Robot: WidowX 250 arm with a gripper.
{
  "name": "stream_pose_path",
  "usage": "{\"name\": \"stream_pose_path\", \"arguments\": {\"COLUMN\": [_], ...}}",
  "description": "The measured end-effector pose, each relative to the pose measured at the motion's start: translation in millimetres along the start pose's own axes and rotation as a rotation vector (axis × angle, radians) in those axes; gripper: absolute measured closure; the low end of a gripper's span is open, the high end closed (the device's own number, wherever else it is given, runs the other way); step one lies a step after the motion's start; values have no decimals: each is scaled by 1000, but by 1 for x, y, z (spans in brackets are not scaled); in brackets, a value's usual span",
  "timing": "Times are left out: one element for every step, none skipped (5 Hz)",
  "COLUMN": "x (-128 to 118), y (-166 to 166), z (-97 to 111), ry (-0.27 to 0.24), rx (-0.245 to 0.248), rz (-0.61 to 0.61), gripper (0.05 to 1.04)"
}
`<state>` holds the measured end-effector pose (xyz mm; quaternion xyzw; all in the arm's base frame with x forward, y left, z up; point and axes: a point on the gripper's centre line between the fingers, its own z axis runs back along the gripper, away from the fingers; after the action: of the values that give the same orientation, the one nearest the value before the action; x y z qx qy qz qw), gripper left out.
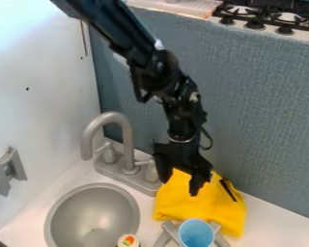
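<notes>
Here, the pincer [178, 187] hangs spread at yellow cloth [199, 210] on white counter [272, 224] beside a blue-grey wall [260, 116].

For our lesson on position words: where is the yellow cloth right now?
In the camera view, the yellow cloth lies low and right of centre, by the gripper, right of the faucet and just behind the blue cup.

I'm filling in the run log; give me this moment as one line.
hand: open, at yellow cloth | contact: unclear | nearby: faucet, sink, blue cup
</notes>
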<state>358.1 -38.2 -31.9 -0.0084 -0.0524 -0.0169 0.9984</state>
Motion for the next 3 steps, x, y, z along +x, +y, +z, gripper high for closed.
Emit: {"name": "stream_pose_path", "arguments": {"x": [1, 8, 16], "y": [6, 7, 6], "z": [-20, -38, -54], "ry": [15, 2, -13], "rx": [7, 14, 7], "rz": [3, 10, 59], "gripper": [83, 83, 83]}}
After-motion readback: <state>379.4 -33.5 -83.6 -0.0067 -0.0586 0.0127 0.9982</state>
